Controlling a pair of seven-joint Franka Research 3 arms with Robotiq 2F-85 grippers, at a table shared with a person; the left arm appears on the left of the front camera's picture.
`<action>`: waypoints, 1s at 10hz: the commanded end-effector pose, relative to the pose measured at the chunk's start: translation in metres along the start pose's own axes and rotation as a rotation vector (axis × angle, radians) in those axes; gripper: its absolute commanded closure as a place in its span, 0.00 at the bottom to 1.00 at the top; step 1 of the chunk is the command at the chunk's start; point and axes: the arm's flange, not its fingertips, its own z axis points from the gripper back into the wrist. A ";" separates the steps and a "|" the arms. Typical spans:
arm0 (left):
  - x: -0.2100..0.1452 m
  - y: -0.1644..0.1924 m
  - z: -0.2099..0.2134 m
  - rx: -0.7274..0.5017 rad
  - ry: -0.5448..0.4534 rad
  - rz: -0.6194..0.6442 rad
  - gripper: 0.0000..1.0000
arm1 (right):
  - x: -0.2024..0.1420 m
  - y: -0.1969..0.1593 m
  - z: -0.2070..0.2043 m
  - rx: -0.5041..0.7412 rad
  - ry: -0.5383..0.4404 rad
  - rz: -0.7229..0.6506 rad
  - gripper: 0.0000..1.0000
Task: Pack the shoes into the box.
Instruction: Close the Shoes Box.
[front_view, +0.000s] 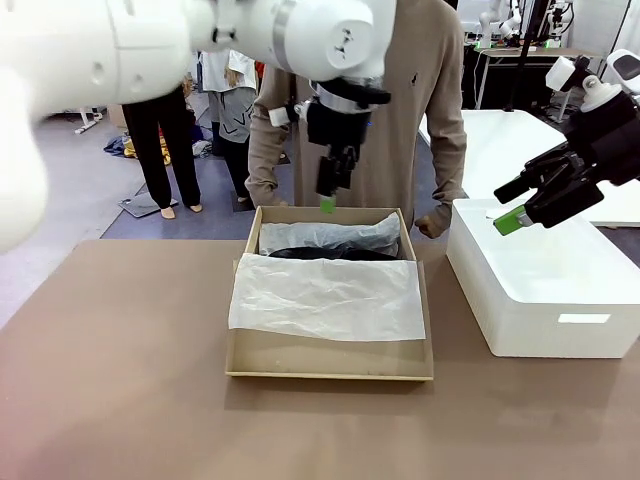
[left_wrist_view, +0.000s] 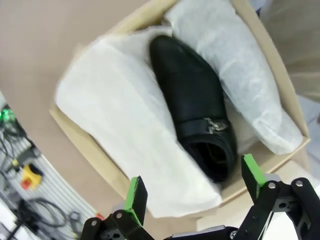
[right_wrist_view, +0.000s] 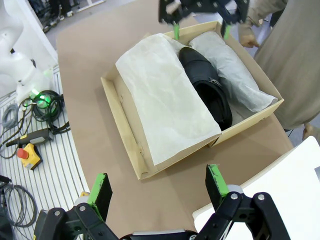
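The brown cardboard box (front_view: 330, 362) lies open at the table's middle, lined with white tissue paper (front_view: 325, 297). One glossy black shoe (left_wrist_view: 197, 102) with a buckle strap lies in it between the tissue folds, seen as a dark sliver (front_view: 330, 253) from the front. Whatever lies under the tissue is hidden. My left gripper (front_view: 328, 185) hangs open just above the box's far edge, nothing between its green pads (left_wrist_view: 136, 196). My right gripper (front_view: 520, 212) is open in the air to the right, above the white block, looking down on the box (right_wrist_view: 120, 107) and shoe (right_wrist_view: 207, 87).
A large white rectangular block (front_view: 540, 295) stands right of the box. A person stands close behind the box at the far edge, one hand (front_view: 435, 222) by its far right corner. Bare brown table (front_view: 110, 380) lies to the left and front.
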 end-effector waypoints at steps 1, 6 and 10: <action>0.037 0.025 0.009 -0.026 0.013 -0.243 0.00 | 0.001 -0.003 0.000 0.017 -0.035 0.020 0.00; 0.125 0.061 0.039 -0.089 0.159 -0.746 0.00 | 0.001 -0.003 0.000 0.017 -0.035 0.020 0.00; 0.138 0.053 0.049 -0.121 0.167 -0.810 0.00 | 0.001 -0.003 0.000 0.017 -0.035 0.020 0.00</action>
